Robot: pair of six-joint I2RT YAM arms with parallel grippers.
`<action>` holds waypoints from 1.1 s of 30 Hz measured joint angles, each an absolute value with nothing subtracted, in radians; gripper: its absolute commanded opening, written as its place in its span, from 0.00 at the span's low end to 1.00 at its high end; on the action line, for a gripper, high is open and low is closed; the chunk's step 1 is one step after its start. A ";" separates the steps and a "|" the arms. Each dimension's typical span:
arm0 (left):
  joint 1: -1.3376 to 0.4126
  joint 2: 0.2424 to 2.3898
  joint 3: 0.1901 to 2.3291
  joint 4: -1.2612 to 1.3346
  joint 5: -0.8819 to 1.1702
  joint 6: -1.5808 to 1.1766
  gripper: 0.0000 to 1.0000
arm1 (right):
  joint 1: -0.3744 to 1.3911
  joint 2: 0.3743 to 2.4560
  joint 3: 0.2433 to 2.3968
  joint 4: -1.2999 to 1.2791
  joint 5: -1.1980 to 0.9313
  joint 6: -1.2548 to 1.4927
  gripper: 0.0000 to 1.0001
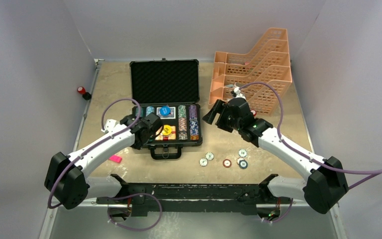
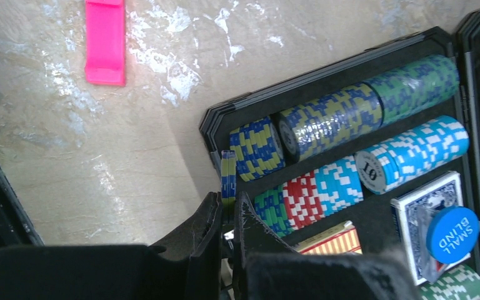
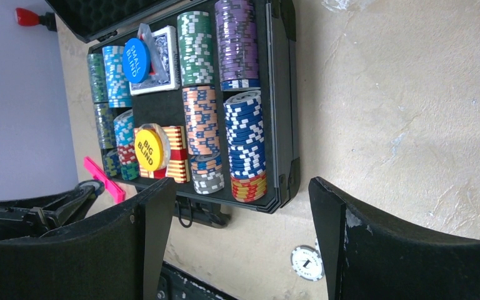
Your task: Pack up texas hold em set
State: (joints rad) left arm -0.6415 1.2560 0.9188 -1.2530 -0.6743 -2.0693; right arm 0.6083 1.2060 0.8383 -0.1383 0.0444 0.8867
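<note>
Texas hold em set, half packed: the black briefcase (image 1: 164,82) lies open mid-tabletop (image 1: 189,167), lid back, with chip rows (image 3: 200,119), decks (image 3: 169,69) and blind buttons (image 3: 136,59) in its foam tray. The left fingers (image 2: 207,219) are clenched on two blue-and-yellow chips (image 2: 228,174), pinched edge-up right over the case's near-left corner, beside the matching row (image 2: 256,149). The right fingers (image 3: 153,219) stand wide apart and empty above bare tabletop to the right of the case. Six loose chips (image 1: 227,163) lie flat in front of it. The risk: the hold is thin and the chips sit at the rim, so a release slightly off would likely drop it on the edge and send it rolling out, or tip the neighbouring row.
</note>
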 measured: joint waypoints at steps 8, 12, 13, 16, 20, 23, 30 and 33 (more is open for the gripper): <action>-0.621 1.257 0.883 -1.225 -0.639 -2.076 0.00 | 0.608 1.211 0.838 -0.153 0.047 0.889 0.79; -0.602 1.272 0.878 -1.188 -0.637 -2.065 0.00 | 0.608 1.211 0.838 -0.167 0.062 0.889 0.79; -0.601 1.274 0.878 -1.179 -0.640 -2.059 0.00 | 0.608 1.211 0.838 -0.170 0.063 0.889 0.79; -0.595 1.276 0.878 -1.147 -0.655 -2.037 0.00 | 0.608 1.211 0.838 -0.178 0.064 0.889 0.79; -0.561 1.276 0.878 -1.108 -0.673 -1.992 0.00 | 0.608 1.211 0.838 -0.184 0.067 0.890 0.79; -0.532 1.276 0.878 -1.099 -0.675 -1.948 0.00 | 0.608 1.211 0.838 -0.184 0.069 0.893 0.79; -0.498 1.296 0.878 -1.070 -0.650 -1.863 0.04 | 0.608 1.211 0.838 -0.186 0.070 0.897 0.79; -0.497 1.303 0.878 -1.058 -0.628 -1.837 0.09 | 0.608 1.211 0.838 -0.189 0.070 0.897 0.79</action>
State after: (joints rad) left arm -0.4973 1.3029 0.8776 -1.0580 -0.6281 -1.8370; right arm 0.6083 1.2110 0.8383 -0.1890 0.0696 0.8967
